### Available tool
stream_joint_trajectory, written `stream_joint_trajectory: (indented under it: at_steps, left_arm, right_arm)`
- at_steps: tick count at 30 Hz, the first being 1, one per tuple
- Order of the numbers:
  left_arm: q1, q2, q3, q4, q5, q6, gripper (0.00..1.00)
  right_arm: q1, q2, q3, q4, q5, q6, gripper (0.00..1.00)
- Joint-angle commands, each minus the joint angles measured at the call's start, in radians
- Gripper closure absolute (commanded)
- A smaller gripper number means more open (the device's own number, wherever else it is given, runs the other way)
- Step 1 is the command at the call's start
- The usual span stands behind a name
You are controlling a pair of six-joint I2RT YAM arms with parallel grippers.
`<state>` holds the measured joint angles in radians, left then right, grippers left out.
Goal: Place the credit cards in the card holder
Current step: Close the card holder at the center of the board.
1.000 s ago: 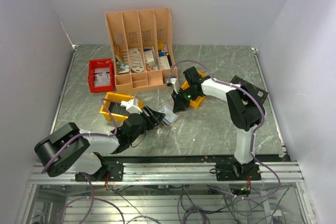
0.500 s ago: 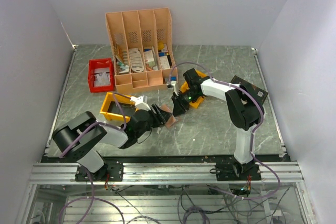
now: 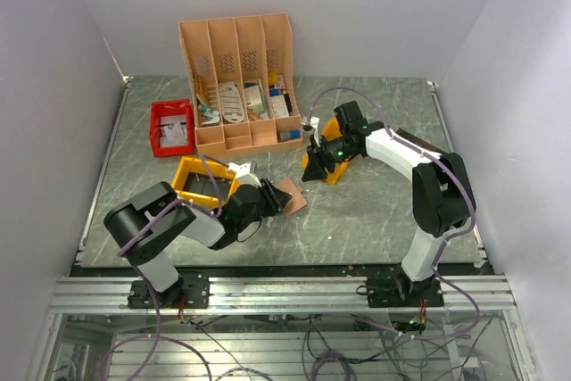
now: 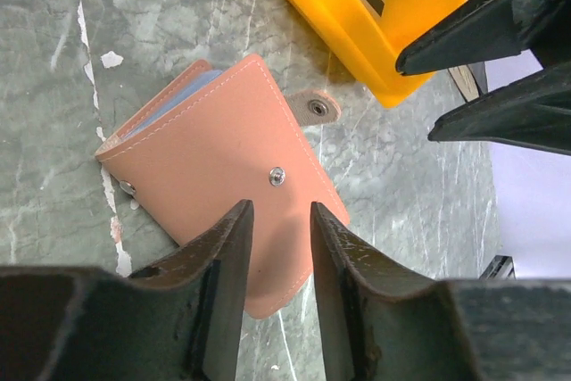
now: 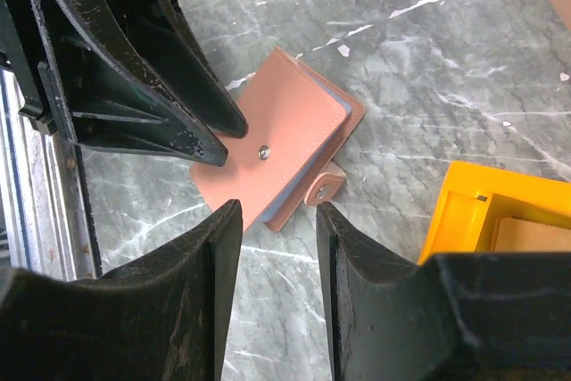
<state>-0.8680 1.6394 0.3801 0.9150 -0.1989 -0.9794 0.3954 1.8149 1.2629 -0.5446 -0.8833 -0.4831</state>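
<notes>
Though both claws stand close to the holder, neither grips it. The left claw [image 4: 278, 219] has its jaws a narrow gap apart with nothing between them, tips low over the holder's near edge. Whether they touch the leather I cannot tell. The right claw [image 5: 277, 213] is likewise parted and empty, off the table at about 1 o'clock from the holder.

The holder [image 4: 219, 171] lies folded shut and flat on the table [image 4: 53, 6] between the two claws, at 3 o'clock of the left claw in the top view. Its strap [image 4: 314, 110] is unsnapped and sticks out. A pale blue edge [image 4: 165, 104] shows inside the fold, and I cannot tell whether that is cards or only pocket panels. No loose cards show on the table.

With the strap loose, a pinch that catches only the top cover could flip the holder open and let whatever is inside slide out. The stone looks slick, so a sideways nudge from either finger would likely skate the holder away. The claws are near enough that closing in together risks a knock.

- The right yellow bin [image 5: 464, 211], at 2 o'clock of the holder, shows a flat tan piece inside.
- The left yellow bin [image 3: 183, 167], at 9 o'clock, holds something dark.
- The red bin [image 3: 156, 127], at 10 o'clock, holds white bits.
- The organiser [image 3: 236, 42], at 11 o'clock, has printed leaflets [image 3: 230, 100] in its slots.
</notes>
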Motion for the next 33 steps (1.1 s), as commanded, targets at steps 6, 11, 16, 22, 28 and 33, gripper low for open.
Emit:
stream_joint_trajectory:
  at_steps: [6,11,16,22,28,33]
  left_arm:
    - [-0.008,0.007,0.087,-0.159,-0.040,0.041,0.72]
    - [-0.008,0.036,0.140,-0.312,-0.053,0.033,0.85]
    - [-0.007,0.057,0.152,-0.350,-0.050,0.024,0.88]
    - [-0.006,0.064,0.150,-0.361,-0.048,0.018,0.92]
    - [0.001,0.069,0.141,-0.355,-0.042,0.009,0.93]
    - [0.005,0.071,0.142,-0.354,-0.035,0.010,0.93]
  right_arm:
    - [-0.006,0.058,-0.020,0.033,0.062,0.017,0.60]
    - [0.014,0.077,-0.010,0.054,0.109,0.033,0.60]
    - [0.035,0.096,0.010,0.056,0.145,0.040,0.63]
    - [0.054,0.108,0.026,0.061,0.175,0.046,0.67]
    - [0.058,0.115,0.044,0.070,0.192,0.056,0.73]
    - [0.068,0.122,0.053,0.076,0.215,0.061,0.76]
